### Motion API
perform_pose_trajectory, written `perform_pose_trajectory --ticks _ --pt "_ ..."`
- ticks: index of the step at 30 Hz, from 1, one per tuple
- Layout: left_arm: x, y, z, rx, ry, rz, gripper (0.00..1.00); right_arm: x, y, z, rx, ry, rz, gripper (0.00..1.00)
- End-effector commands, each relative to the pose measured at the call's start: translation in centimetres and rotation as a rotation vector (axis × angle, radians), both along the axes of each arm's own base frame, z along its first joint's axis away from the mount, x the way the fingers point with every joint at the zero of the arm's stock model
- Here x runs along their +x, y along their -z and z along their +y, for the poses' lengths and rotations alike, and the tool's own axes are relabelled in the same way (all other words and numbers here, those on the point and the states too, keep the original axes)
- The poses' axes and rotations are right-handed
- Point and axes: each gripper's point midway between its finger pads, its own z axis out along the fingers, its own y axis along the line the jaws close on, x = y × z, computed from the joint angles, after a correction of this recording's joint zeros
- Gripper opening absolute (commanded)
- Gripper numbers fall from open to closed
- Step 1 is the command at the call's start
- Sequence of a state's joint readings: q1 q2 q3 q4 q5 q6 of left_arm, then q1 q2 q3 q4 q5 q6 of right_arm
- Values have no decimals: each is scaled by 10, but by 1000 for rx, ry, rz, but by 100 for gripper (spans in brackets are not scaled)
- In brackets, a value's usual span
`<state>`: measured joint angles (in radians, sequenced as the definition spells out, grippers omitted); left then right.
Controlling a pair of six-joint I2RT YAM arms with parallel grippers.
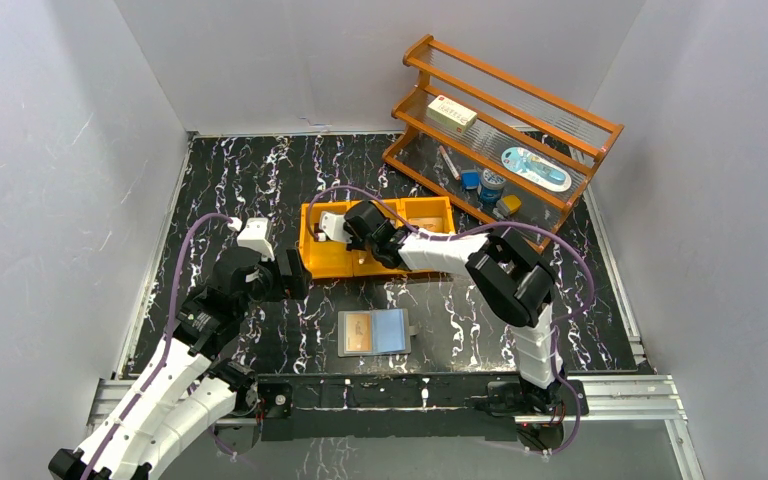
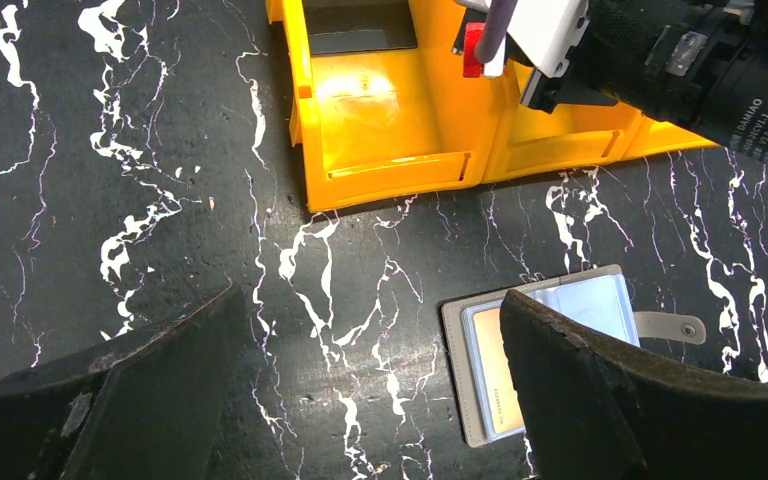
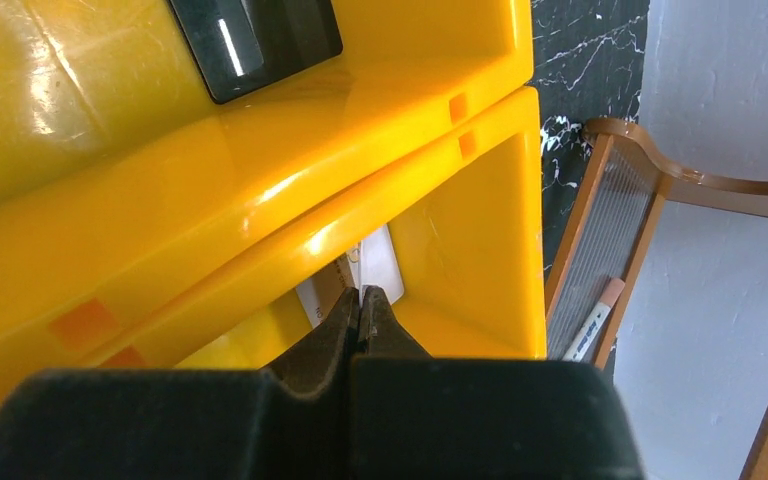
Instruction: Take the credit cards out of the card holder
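Observation:
The card holder (image 1: 375, 332) lies open on the black marbled table, with a tan-orange credit card (image 1: 359, 330) in its left leaf. The left wrist view shows the holder (image 2: 580, 300) and that card (image 2: 490, 370) partly behind my right finger (image 2: 640, 400). My left gripper (image 1: 298, 275) (image 2: 370, 300) hovers open and empty near the bin's front left corner. My right gripper (image 1: 335, 226) (image 3: 360, 296) is shut on a thin silvery grey card (image 3: 380, 262), which hangs into the orange bin's middle compartment. A black card (image 3: 255, 40) (image 2: 360, 25) lies in the neighbouring left compartment.
The orange three-compartment bin (image 1: 312, 262) (image 2: 390, 165) stands behind the holder. At the back right, an orange rack (image 1: 505, 135) holds a cream box (image 1: 453, 113), pens and small items. White walls close in the table on three sides.

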<state>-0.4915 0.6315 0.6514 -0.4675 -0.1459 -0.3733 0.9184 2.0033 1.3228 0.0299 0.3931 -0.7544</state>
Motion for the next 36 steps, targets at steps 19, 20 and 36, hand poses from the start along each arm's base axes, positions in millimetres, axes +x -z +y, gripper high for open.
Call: perform_pose_trajectory --ticks 19,20,36 --pt "4 -4 5 24 -16 -22 98 7 0 7 98 -38 40 35" --pt "5 -4 5 25 -16 -22 98 8 0 6 103 -30 42 36" --pt "5 1 4 35 -11 0 98 7 -30 11 316 75 103 50"
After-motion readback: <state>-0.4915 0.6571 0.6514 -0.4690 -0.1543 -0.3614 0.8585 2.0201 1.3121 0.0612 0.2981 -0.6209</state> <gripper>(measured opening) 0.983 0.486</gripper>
